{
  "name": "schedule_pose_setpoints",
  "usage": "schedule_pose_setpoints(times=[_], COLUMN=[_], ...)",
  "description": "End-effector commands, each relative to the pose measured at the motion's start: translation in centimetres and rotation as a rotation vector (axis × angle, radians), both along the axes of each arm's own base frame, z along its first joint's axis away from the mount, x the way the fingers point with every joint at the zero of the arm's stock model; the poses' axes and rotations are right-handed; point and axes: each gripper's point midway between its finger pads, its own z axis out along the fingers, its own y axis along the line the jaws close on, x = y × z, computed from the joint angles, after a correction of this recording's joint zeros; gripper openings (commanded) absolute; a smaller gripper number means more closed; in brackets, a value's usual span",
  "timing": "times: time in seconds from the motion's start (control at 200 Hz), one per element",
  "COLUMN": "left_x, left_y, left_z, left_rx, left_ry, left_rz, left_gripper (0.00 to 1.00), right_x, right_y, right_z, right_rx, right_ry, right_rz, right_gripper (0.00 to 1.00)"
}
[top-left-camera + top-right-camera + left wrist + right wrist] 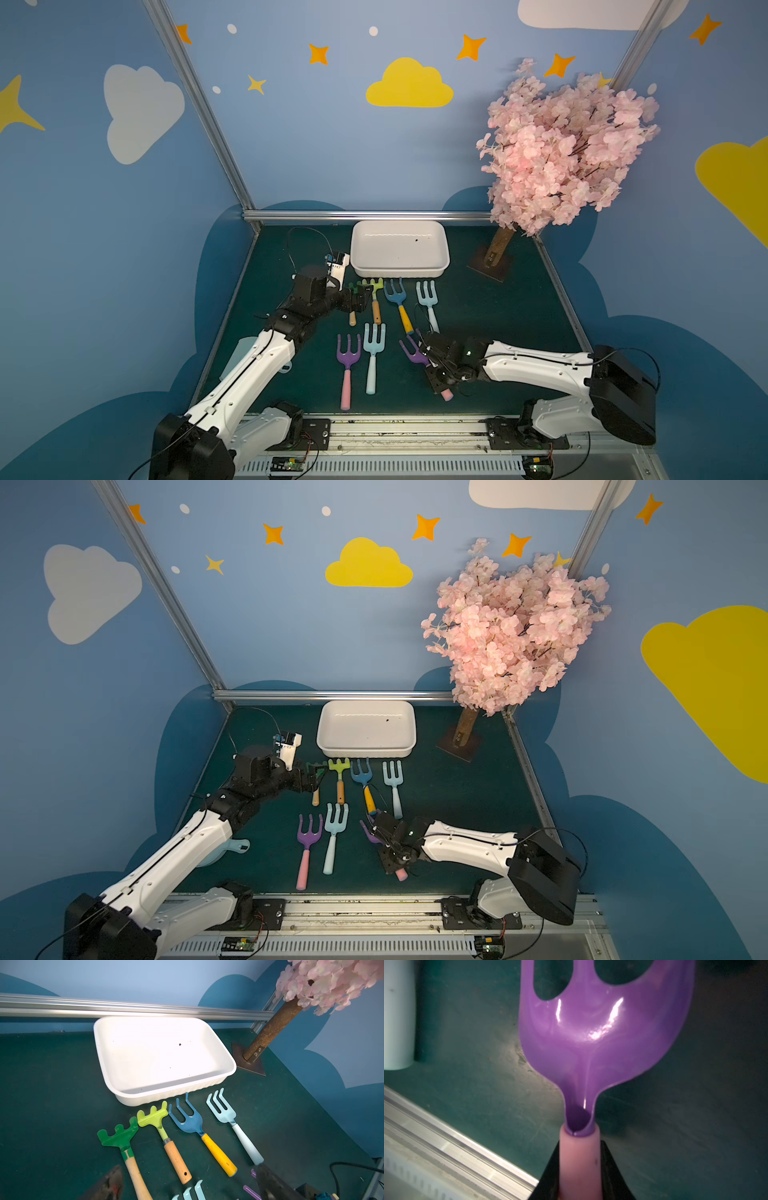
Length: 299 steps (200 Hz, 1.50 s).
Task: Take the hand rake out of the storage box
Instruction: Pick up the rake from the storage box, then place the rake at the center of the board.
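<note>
In both top views, the left pincer (360, 296) hides most of the dark green rake (352, 319). In the right wrist view, the purple rake (602, 1032) has its tines cut off by the picture's edge. Its pink handle is blurred.

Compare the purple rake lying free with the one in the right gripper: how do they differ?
The free rake lies untouched; the gripped rake has its pink handle clamped in the right gripper. The free rake lies straight, tines toward the box; the gripped rake slants. The free rake shows whole; the gripped rake's handle is mostly hidden. Both have purple three-tined heads and pink handles.
</note>
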Motion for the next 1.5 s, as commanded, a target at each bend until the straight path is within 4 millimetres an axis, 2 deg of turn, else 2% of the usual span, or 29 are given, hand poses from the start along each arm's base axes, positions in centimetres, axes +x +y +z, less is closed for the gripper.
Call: schedule_pose_setpoints(times=[0.0, 0.22, 0.44, 0.611, 0.711, 0.861, 0.971, 1.071, 1.121, 1.231, 1.407, 1.492], left_x=[0.5, 0.3, 0.1, 0.0, 0.0, 0.1, 0.1, 0.2, 0.2, 0.2, 0.1, 0.1], left_y=[1.0, 1.6, 2.5, 2.9, 3.0, 2.9, 2.8, 2.7, 2.7, 2.6, 2.7, 2.7], left_z=[-0.6, -1.6, -1.9, -2.3, -2.5, -2.5, -2.6, -2.7, -2.7, -2.8, -2.9, -3.0], left_rx=[0.013, 0.030, 0.043, 0.047, 0.045, 0.038, 0.033, 0.029, 0.027, 0.025, 0.030, 0.029], left_ry=[0.008, 0.032, 0.029, 0.031, 0.035, 0.034, 0.039, 0.044, 0.045, 0.049, 0.047, 0.045], left_rz=[0.058, 0.078, 0.098, 0.108, 0.107, 0.101, 0.098, 0.094, 0.093, 0.089, 0.092, 0.093], left_gripper=[1.00, 1.00, 1.00, 1.00, 1.00, 1.00, 1.00, 1.00, 1.00, 1.00, 1.00, 1.00], right_x=[0.2, 0.5, 1.0, 1.2, 1.3, 1.5, 1.9, 2.1, 2.1, 1.9, 1.4, 1.3], right_y=[2.4, 3.4, 6.4, 7.2, 6.8, 6.2, 5.6, 5.0, 5.0, 5.3, 6.4, 6.3], right_z=[0.3, -1.4, -2.0, -2.5, -2.7, -2.3, -1.9, -2.1, -2.3, -2.7, -2.4, -2.5], right_rx=[0.052, 0.008, 0.060, 0.079, 0.071, 0.053, 0.030, -0.011, -0.009, 0.026, 0.104, 0.114], right_ry=[0.027, 0.075, 0.109, 0.120, 0.113, 0.091, 0.057, 0.045, 0.048, 0.058, 0.047, 0.053], right_rz=[-0.038, -0.093, -0.083, -0.117, -0.143, -0.147, -0.139, -0.148, -0.156, -0.191, -0.239, -0.272], right_gripper=[0.00, 0.00, 0.02, 0.21, 0.40, 0.46, 0.44, 0.24, 0.19, 0.16, 0.16, 0.17])
